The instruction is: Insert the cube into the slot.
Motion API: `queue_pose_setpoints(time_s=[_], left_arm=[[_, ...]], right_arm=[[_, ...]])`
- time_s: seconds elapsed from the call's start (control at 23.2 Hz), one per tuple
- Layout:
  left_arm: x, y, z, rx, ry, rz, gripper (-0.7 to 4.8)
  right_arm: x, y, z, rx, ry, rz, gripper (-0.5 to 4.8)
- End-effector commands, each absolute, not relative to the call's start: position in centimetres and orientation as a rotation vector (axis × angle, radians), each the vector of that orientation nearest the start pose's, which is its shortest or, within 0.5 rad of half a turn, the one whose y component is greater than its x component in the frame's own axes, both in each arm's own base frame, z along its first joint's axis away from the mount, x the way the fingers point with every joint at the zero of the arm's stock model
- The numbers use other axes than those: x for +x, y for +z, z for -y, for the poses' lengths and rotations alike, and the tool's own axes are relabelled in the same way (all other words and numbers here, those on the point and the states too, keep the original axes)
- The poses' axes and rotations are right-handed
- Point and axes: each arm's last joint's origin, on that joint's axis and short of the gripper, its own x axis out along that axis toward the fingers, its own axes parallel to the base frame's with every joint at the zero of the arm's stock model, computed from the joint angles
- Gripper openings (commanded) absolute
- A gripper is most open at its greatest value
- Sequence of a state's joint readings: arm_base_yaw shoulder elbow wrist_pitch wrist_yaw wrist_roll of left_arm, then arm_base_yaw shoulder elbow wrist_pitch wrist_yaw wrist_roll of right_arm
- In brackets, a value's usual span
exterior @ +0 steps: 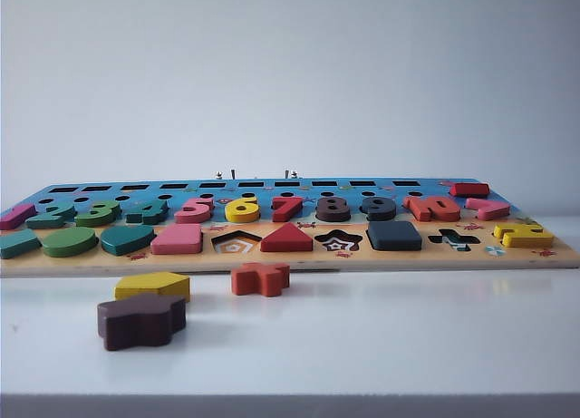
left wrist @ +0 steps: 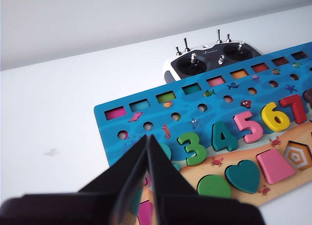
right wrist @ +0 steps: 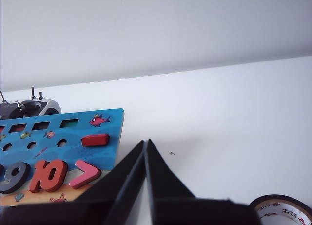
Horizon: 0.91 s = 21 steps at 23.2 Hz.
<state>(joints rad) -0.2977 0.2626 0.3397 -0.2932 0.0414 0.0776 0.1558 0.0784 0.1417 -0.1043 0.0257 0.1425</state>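
Navy cube (exterior: 394,235) seated flat in its slot on the puzzle board (exterior: 290,259), front row, between star cutout (exterior: 339,241) and plus cutout (exterior: 454,239). Loose on the table (exterior: 408,336) before the board: yellow pentagon piece (exterior: 152,286), orange plus piece (exterior: 260,278), brown wavy piece (exterior: 141,321). Left gripper (left wrist: 147,137) pressed together, empty, above the board's left end near the green 3 (left wrist: 191,149). Right gripper (right wrist: 146,142) pressed together, empty, just off the board's right edge. Tape roll (right wrist: 282,210) well right of the board.
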Motion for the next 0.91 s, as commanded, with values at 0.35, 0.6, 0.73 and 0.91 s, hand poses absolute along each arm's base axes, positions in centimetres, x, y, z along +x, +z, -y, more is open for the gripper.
queue_pose_setpoints(time_s=[0.35,0.6,0.73,0.91], left_arm=[[8.8,20.9,2.0,0.094,-0.219,-0.132,0.17],[8.9,19.7,1.8,0.106,-0.131,-0.109,0.17],[9.2,18.6,1.8,0.124,-0.1,-0.118,0.17],[9.4,17.9,1.7,0.128,-0.074,-0.109,0.17]], right_arm=[[9.4,18.5,-1.4,0.147,0.123,-0.035,-0.05],[9.3,17.4,-1.4,0.147,0.123,-0.035,-0.05],[9.4,17.0,-1.4,0.146,0.122,-0.046,-0.05],[9.5,16.5,-1.4,0.145,0.122,-0.051,-0.05]])
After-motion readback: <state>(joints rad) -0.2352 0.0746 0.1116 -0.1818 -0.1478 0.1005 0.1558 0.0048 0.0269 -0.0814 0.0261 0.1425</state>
